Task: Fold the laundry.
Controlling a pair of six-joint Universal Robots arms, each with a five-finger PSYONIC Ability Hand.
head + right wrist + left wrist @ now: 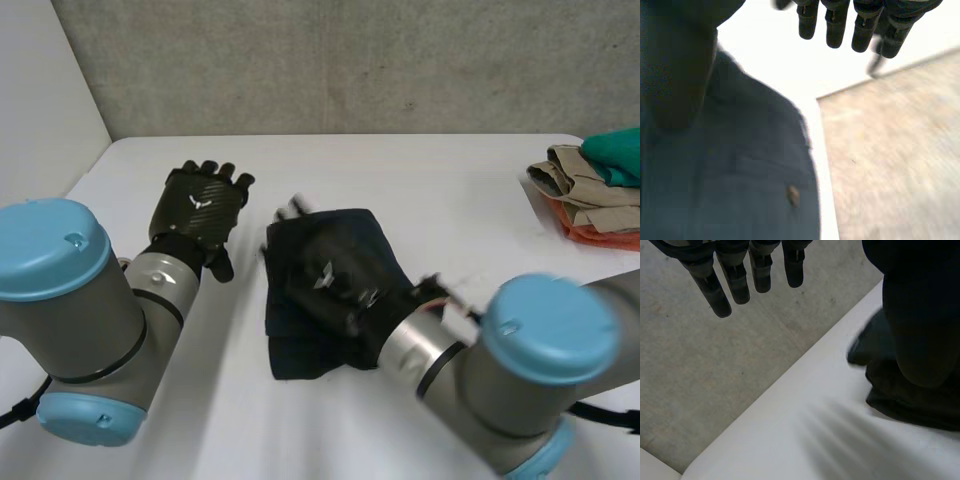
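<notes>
Left hand (200, 205): over bare white table (400, 165), just left of the garment and apart from it. Its fingers (735, 282) are straight, slightly spread, and hold nothing.

Dark navy garment (293, 340): a compact bundle at mid-table, under the right hand. A small button (792, 195) shows on the cloth under the right palm.

Right hand (330, 272): above the garment's middle, palm down. Its fingers (835, 30) are straight, close together and grip nothing, with the tips reaching past the far edge of the cloth. Whether the palm touches the cloth I cannot tell.

Stack of folded clothes (590, 195): far right, well apart.

Judgement: the step in hand is flattening the bundle.
- Press the right palm flat across the middle.
- Bring the left hand onto the left edge to pin it so the cloth does not slide.
- Smooth outward before making any crease.
</notes>
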